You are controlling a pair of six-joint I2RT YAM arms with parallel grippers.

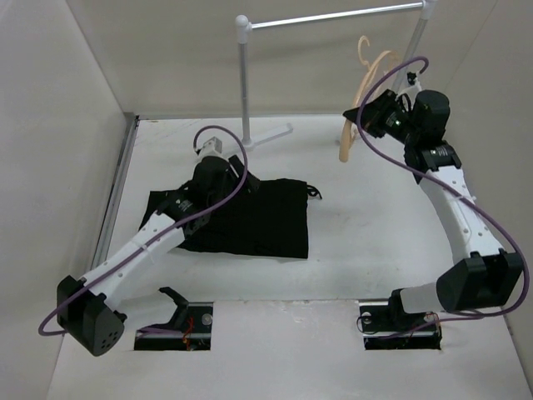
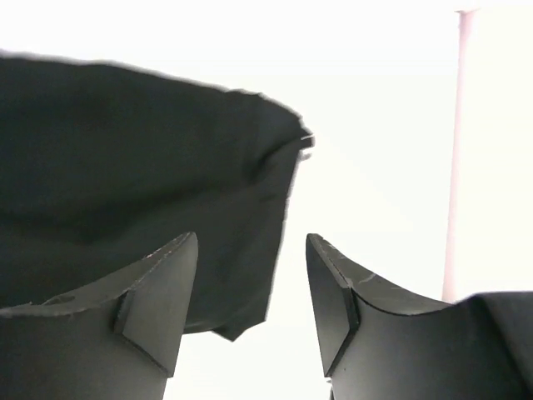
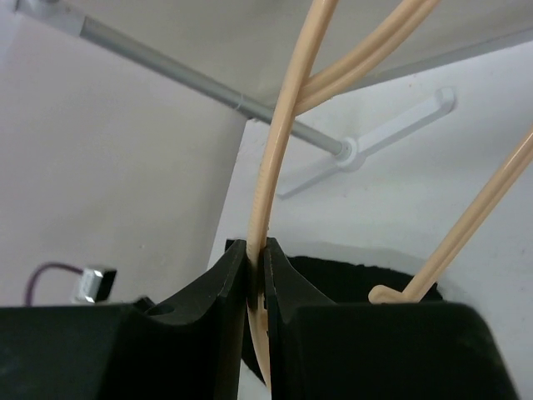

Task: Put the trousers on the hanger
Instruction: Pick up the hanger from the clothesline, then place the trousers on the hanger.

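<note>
While the right claw [image 3: 256,262] clamps the thin tan curved wooden hanger [image 3: 275,150], the left claw [image 2: 251,283], spread wide, should bite the black cloth trousers [image 2: 125,167] just ahead.

Black trousers [image 2: 125,183], pincer [image 2: 250,250] spread, white pole [image 2: 456,167]

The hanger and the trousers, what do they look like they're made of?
The hanger looks like light tan wood with a smooth matte finish: thin, rounded, evenly pale. No grain shows, so plastic cannot be ruled out. The trousers look like soft black cloth, matte, lying limp and flat with loose folded edges.
</note>
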